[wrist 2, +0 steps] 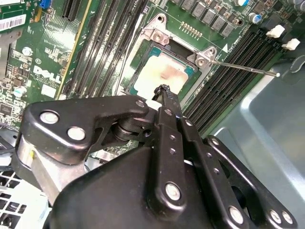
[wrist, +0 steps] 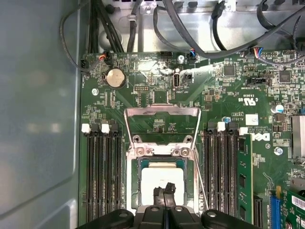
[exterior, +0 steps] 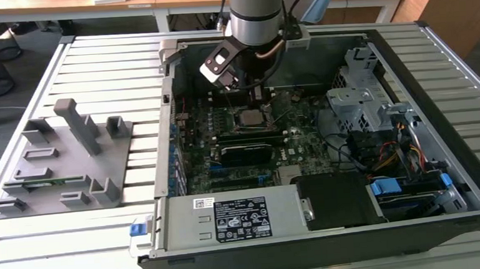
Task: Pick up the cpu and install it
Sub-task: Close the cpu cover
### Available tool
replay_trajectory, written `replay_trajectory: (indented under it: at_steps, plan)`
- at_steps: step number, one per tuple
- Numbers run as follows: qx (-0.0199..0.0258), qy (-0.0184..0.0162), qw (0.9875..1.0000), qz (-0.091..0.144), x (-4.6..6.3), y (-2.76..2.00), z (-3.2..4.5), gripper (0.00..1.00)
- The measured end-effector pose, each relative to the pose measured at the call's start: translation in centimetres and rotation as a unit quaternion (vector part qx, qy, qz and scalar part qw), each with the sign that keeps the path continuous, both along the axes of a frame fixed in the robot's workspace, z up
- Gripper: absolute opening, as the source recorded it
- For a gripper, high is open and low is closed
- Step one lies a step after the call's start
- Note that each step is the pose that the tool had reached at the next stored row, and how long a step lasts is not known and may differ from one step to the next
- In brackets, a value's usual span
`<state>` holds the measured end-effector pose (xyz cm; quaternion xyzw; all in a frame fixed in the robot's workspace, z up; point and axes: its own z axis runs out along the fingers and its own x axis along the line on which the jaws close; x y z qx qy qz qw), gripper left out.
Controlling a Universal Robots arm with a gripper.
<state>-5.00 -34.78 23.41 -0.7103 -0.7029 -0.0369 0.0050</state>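
Gripper (wrist: 164, 190) jaws were pressed shut on nothing, matte black, their tips just over or touching the cpu (wrist: 155, 177). That flat square chip, shiny pale silver, lay in its socket (wrist: 138, 181). Beyond it the bare steel load plate (wrist: 162, 111) stood open over the green board (wrist: 143, 76). If the chip sat askew, I judged a downward push could damage the socket beneath.

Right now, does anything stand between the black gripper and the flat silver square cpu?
Nothing visible does: the gripper hangs over the cpu, which lies in the open black-framed socket, its metal retention frame swung clear.
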Motion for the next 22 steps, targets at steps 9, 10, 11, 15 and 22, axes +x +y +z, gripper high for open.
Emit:
replay_trajectory:
  at_steps: [9,10,11,15,22]
  plan:
    - [0.0001,0.0076,1.0000,0.000,0.0,0.00,0.87,0.11]
    - [0.0001,0.0089,1.0000,0.000,0.0,0.00,0.99,0.11]
    - [0.0002,0.0093,1.0000,0.000,0.0,0.01,1.15,0.11]
    - [0.0002,0.0097,1.0000,0.000,0.0,0.01,2.05,0.11]
    - [0.0002,0.0102,0.9999,0.000,0.1,0.01,3.32,0.11]
